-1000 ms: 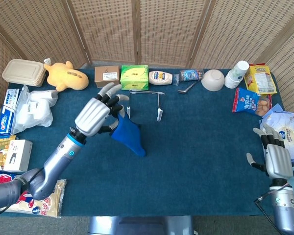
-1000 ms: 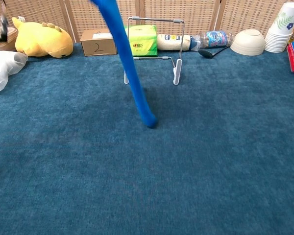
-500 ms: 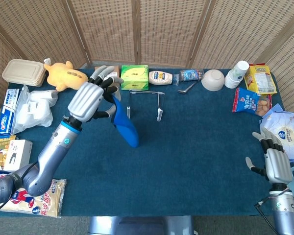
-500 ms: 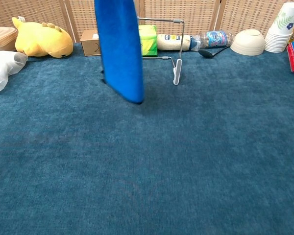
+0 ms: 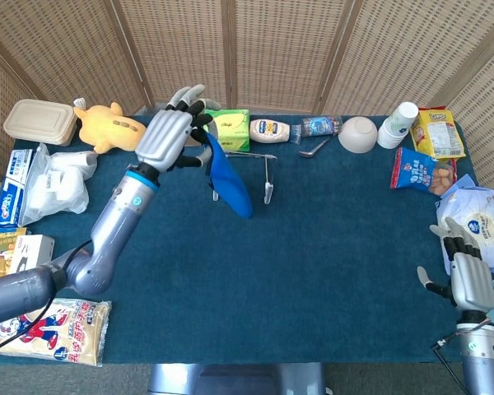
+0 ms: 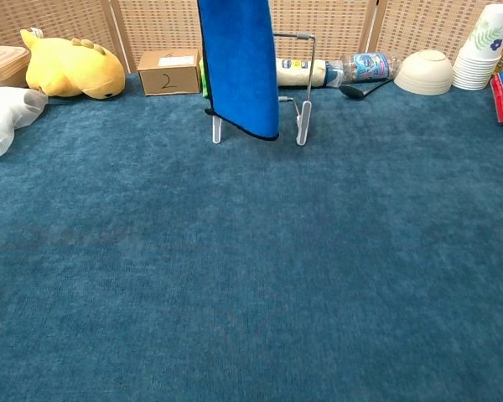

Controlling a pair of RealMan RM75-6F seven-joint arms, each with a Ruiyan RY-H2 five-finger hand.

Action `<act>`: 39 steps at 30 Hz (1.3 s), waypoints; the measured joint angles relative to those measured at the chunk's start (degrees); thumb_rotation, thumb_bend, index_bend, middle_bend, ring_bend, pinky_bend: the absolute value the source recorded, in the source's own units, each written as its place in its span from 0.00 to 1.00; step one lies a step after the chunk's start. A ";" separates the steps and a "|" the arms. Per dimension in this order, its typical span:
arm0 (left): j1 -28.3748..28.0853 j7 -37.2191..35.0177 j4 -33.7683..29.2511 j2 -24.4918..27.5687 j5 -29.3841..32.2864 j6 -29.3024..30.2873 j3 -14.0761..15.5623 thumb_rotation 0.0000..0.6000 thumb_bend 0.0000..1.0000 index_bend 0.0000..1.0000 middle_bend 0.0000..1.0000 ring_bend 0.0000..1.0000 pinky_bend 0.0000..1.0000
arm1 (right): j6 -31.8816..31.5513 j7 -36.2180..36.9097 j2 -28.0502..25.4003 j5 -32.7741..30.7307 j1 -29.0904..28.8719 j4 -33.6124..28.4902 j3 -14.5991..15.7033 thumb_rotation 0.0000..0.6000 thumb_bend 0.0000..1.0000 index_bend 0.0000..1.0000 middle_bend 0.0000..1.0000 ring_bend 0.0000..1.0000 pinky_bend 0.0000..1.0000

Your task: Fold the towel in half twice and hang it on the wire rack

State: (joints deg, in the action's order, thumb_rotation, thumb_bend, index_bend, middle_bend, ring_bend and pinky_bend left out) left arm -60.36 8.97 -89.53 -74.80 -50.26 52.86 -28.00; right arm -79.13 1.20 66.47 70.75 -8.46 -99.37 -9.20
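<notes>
My left hand (image 5: 171, 138) holds the folded blue towel (image 5: 228, 183) up in the air by its top edge. The towel (image 6: 238, 67) hangs straight down in front of the wire rack (image 6: 301, 82), covering the rack's left half in the chest view. The wire rack (image 5: 266, 174) stands on the blue table behind the towel. Whether the towel touches the rack's bar I cannot tell. My right hand (image 5: 468, 273) hovers above the table's near right edge with fingers apart and nothing in it.
Along the back edge stand a yellow plush (image 5: 109, 127), a cardboard box (image 6: 168, 72), a green tissue box (image 5: 229, 125), a mayonnaise bottle (image 5: 269, 130), a bowl (image 5: 358, 134) and stacked cups (image 5: 398, 123). Snack bags (image 5: 421, 171) lie right, packages (image 5: 53, 179) left.
My left hand has carried the towel up and toward the back of the table, from mid-table to right in front of the rack. The right hand has barely moved.
</notes>
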 measured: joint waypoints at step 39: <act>-16.43 -1.42 29.40 -15.98 12.80 -11.23 -2.28 1.00 0.51 0.58 0.21 0.03 0.00 | -0.91 0.92 -1.38 -1.20 2.43 -0.40 -0.43 1.00 0.31 0.16 0.01 0.00 0.00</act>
State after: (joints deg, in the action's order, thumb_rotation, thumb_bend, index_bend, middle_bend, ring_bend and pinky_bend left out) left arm -76.79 7.55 -60.14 -90.78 -37.46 41.63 -30.29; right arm -80.03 2.12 65.10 69.55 -6.03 -99.78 -9.63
